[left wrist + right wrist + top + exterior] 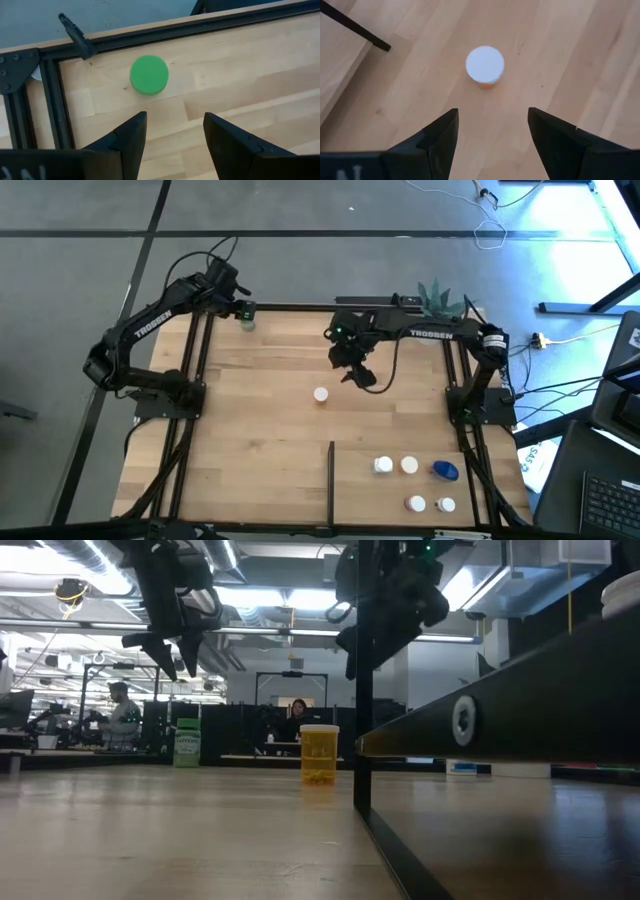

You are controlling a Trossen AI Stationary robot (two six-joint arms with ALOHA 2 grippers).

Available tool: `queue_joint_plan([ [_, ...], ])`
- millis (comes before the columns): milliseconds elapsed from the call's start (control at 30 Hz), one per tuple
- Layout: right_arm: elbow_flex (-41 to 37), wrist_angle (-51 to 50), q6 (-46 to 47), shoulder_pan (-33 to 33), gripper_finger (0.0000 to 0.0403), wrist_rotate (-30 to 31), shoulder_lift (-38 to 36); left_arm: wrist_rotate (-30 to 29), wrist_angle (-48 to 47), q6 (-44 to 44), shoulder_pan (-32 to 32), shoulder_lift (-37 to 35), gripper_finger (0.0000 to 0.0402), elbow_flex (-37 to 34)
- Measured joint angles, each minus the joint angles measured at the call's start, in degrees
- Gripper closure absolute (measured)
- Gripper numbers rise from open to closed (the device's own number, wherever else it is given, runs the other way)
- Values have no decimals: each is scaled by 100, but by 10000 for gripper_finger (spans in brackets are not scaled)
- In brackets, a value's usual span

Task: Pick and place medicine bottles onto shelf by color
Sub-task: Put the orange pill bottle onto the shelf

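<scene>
- Orange bottle, white cap: upright, alone mid-counter, apart from the rest. Long axis vertical.
- R gripper: raised above the counter, just beside the orange bottle, which lies fwd of its fingers per R wrist view. Fingers spread wide, empty. Nearer arm for this bottle; judged next pick: descend, straddle cap.
- Green bottle: upright at far L corner, against frame rail.
- L gripper: over that corner, green bottle just ahead. Fingers wide, empty.
- White-cap bottles x4 + blue bottle: grouped near R corner, right of divider bar.
- Plant: far edge, behind R arm.
</scene>
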Motion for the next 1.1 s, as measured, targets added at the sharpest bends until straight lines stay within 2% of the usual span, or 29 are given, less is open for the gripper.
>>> queue_joint_plan([
  [300, -288, 1056, -144, 284, 162, -4, -2, 310, 0, 147, -2, 0, 211, 0],
  [433, -352, 1084, -148, 328, 162, -2, -2, 321, 2, 383, 0, 0, 211, 0],
  [533, -348, 1094, -146, 331, 162, -2, -2, 583, 3, 783, -4, 0, 211, 0],
  [867, -348, 1093, -142, 331, 162, 0, -2, 2144, -172, 3645, -7, 0, 211, 0],
  [1100, -345, 1099, -142, 331, 162, 3, -2, 3217, -697, 6359, -149, 0, 211, 0],
])
